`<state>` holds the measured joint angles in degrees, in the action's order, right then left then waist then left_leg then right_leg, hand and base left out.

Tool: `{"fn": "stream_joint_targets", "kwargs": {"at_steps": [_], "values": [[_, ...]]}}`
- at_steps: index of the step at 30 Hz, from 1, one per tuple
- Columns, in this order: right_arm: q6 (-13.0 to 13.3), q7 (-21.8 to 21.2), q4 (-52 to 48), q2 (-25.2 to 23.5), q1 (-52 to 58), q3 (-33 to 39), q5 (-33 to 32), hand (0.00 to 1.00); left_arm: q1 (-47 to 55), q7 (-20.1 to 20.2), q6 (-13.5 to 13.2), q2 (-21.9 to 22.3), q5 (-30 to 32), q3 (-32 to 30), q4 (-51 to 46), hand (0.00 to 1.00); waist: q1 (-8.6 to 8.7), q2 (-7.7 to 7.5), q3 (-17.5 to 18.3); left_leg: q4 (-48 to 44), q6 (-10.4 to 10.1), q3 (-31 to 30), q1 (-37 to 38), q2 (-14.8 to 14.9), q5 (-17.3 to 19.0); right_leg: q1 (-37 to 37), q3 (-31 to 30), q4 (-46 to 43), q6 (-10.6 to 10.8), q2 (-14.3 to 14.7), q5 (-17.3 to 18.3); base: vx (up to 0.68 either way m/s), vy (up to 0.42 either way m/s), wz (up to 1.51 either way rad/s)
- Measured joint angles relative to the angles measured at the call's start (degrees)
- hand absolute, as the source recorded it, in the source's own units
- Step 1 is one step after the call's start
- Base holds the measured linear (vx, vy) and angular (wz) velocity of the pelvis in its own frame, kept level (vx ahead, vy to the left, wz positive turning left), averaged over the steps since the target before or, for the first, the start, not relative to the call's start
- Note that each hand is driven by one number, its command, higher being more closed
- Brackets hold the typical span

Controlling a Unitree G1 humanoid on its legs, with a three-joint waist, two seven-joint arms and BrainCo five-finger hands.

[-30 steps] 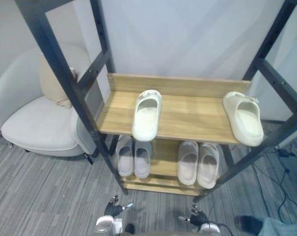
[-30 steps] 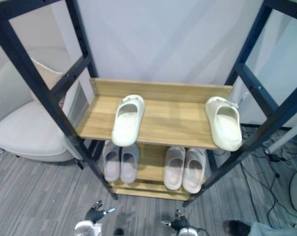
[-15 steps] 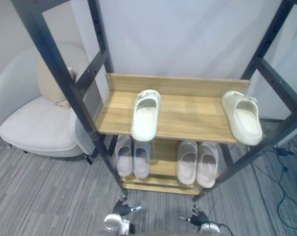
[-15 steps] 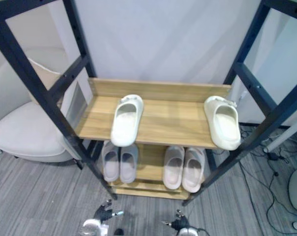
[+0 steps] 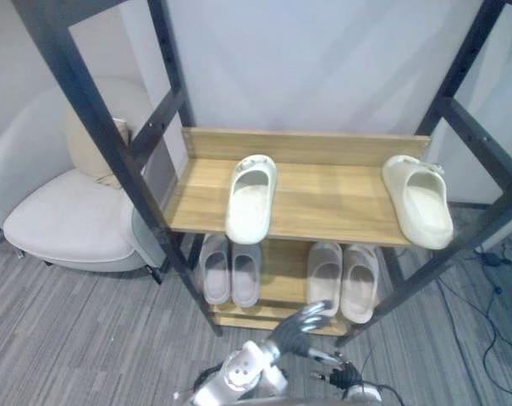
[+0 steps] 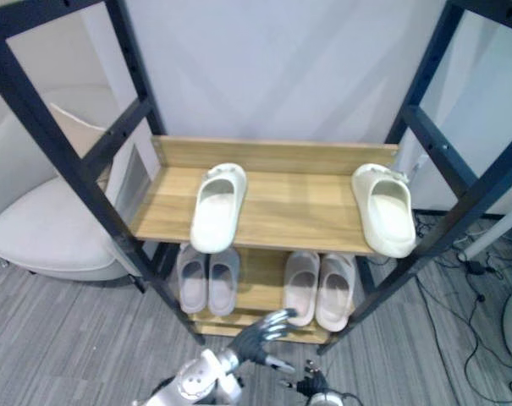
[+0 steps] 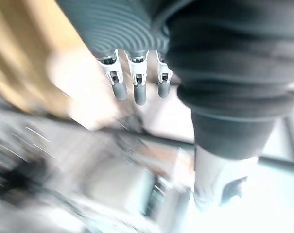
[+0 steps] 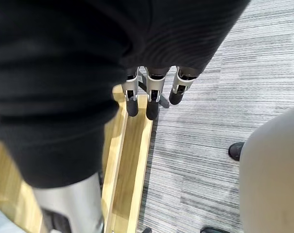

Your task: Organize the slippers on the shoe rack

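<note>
Cream slippers: two lie on the shoe rack, both on the upper shelf [image 5: 323,207], well apart from each other, with the toes toward the back board.
Left cream slipper [image 5: 252,196]: it lies left of the shelf's middle, and its heel end goes a little over the front edge.
Right cream slipper [image 5: 419,200]: it lies at the right end of the same shelf, slightly turned, with the heel over the front edge and near the black frame bar.
Shoe rack [image 5: 112,161]: a black metal frame with light wooden boards, standing against a white wall.
Lower shelf [image 5: 281,283]: it carries two pale pairs, and in each pair the slippers lie side by side and touch.
Left pale pair [image 5: 228,268]: under the left cream slipper.
Right pale pair [image 5: 344,279]: under the right half of the upper shelf.
Left hand [image 5: 300,326]: it hovers in front of the lower shelf, between the two pale pairs and below them. The fingers [image 7: 133,87] are loosely stretched and a little spread, and they hold nothing.
Right hand [image 5: 344,376]: low, at the near edge of the eye views. In its wrist view the fingers [image 8: 151,97] hang straight in a row above the edge of a wooden board, holding nothing.
Armchair [image 5: 61,220]: white, left of the rack, with a beige cushion [image 5: 90,144] on it.
Floor: grey striped carpet [image 5: 86,338].
</note>
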<state>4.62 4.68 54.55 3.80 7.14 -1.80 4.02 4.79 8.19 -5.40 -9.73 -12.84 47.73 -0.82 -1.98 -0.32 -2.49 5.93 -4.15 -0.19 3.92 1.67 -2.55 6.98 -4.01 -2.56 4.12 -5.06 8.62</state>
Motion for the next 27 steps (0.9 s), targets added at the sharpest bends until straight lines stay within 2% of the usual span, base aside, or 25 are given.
{"fn": "stream_joint_targets", "kwargs": {"at_steps": [9,13,20,27], "values": [[-0.2,0.5,-0.2,0.6,1.4,-0.7,0.0,0.00,-6.7,-4.4,-1.3,1.8,-2.5,0.4,-11.1,0.00,-0.09,0.37,2.9,0.0,0.1,-0.2,-0.7,0.6,-0.1,-1.0,0.2,-0.7,-0.1,0.2,-0.3,-0.01,-0.005,0.01],[-0.6,0.6,-0.2,0.5,1.5,-0.7,0.0,0.00,-9.2,-6.1,-1.6,3.7,-1.7,-3.0,-14.0,0.00,-0.12,0.20,3.1,0.0,0.2,-0.5,-0.7,0.5,-0.3,-1.0,0.4,-1.0,-0.1,0.1,-0.3,-0.02,-0.004,0.02],[-1.2,0.5,-2.3,0.3,2.8,-0.6,0.0,0.00,-20.2,-11.8,-1.7,4.6,0.6,-17.4,-13.5,0.00,-0.14,0.27,3.9,0.0,0.2,-0.8,-0.8,0.4,-0.4,-1.0,0.7,-1.1,0.0,0.1,-0.2,0.00,0.000,0.00],[-1.8,0.3,-2.4,-0.5,3.0,0.3,0.3,0.00,-27.4,-18.8,-1.6,3.7,4.3,-31.0,-4.8,0.00,0.01,-0.15,4.5,0.0,0.2,-1.0,-0.8,0.1,-0.4,-1.0,0.9,-1.1,0.1,-0.1,-0.1,0.00,-0.003,0.01]]}}
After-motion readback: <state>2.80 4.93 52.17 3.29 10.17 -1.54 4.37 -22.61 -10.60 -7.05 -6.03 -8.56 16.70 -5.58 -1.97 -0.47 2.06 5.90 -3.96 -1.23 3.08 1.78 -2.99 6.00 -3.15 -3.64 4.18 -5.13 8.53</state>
